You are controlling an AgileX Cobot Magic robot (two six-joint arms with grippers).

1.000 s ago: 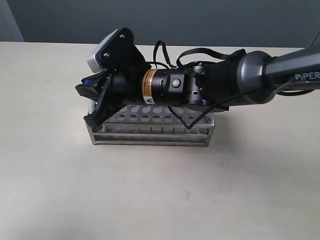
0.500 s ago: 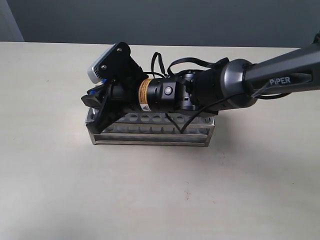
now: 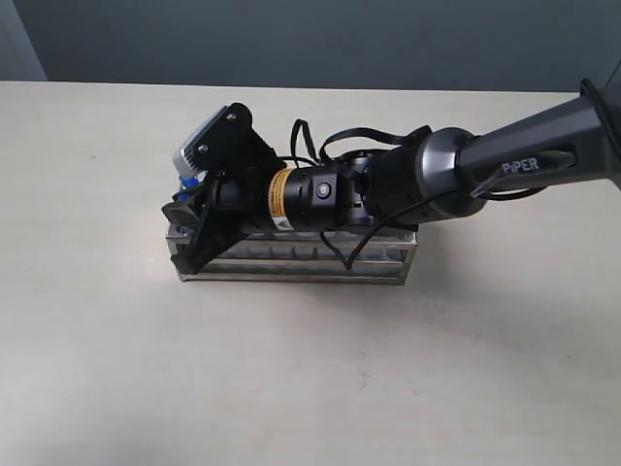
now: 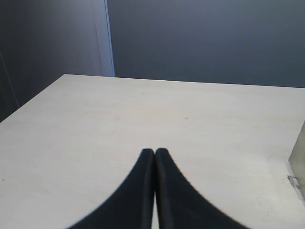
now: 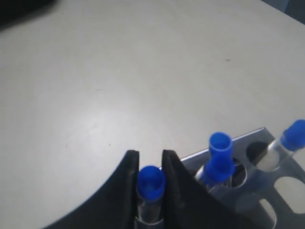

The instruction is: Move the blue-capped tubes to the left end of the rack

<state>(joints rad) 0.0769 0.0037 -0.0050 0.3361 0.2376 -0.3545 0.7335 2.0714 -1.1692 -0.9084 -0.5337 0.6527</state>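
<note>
The steel rack (image 3: 291, 268) stands mid-table, mostly covered by my right arm. My right gripper (image 3: 186, 229) hangs over the rack's left end, shut on a blue-capped tube (image 5: 151, 180). The tube's clear body runs down between the black fingers (image 5: 127, 191), and its lower part is hidden. Three more blue-capped tubes (image 5: 220, 142), (image 5: 218, 167), (image 5: 295, 134) stand in holes of the rack (image 5: 245, 138) beside the held one. A blue cap (image 3: 191, 182) shows at the gripper in the exterior view. My left gripper (image 4: 155, 151) is shut with nothing in it, over bare table, outside the exterior view.
The pale tabletop (image 3: 291, 388) spreads around the rack, with a dark wall behind. Black cables (image 3: 330, 141) loop over my right wrist above the rack. A pale upright edge (image 4: 298, 162) shows at the border of the left wrist view.
My right gripper has sunk lower over the rack's left end with the tube still in it, and the arm has swung slightly down and back.
</note>
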